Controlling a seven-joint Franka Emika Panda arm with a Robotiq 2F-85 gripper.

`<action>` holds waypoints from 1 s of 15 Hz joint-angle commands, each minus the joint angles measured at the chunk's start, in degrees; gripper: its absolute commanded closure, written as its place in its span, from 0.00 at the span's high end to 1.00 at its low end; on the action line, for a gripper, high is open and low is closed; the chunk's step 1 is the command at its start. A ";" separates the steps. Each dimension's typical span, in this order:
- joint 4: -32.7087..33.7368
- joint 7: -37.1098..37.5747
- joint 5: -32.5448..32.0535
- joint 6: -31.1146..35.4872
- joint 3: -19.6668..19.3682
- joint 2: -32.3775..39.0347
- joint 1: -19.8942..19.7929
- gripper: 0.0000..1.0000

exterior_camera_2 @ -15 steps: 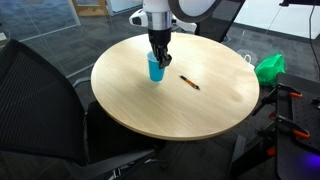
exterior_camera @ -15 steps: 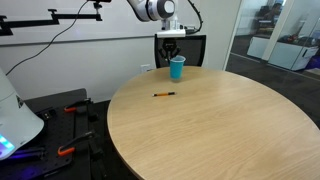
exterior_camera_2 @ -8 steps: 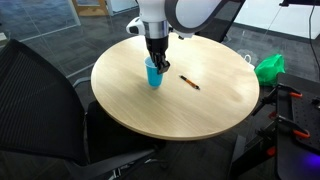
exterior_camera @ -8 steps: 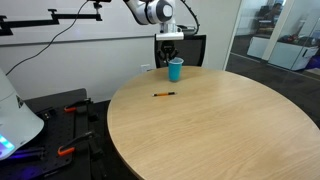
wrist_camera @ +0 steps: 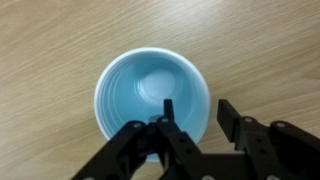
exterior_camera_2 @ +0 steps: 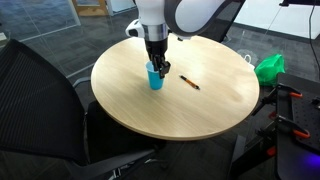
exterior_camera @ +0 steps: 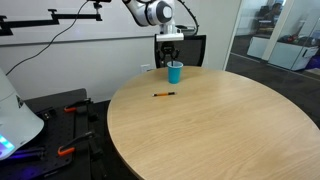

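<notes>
The hand point(wrist_camera: 196, 106) straddled the blue cup point(wrist_camera: 135, 95) rim, jaws apparently parted, not pinching; any lift should go straight up.

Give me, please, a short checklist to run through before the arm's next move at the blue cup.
1. Blue cup standing upright on the table: ok.
2. Cup empty inside, in the wrist view: ok.
3. Gripper jaws apart, straddling the rim, one inside and one outside: ok.
4. Fingers clear of the cup wall: cannot tell.
5. Pen lying apart from the cup: ok.
</notes>
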 commanded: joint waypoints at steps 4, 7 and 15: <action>0.00 0.46 -1.62 -0.67 -0.34 -1.23 1.84 0.98; -1.12 1.62 -2.02 -1.00 -0.49 -2.71 2.73 1.00; -6.05 6.19 -2.22 -1.10 -0.45 -9.69 2.86 1.00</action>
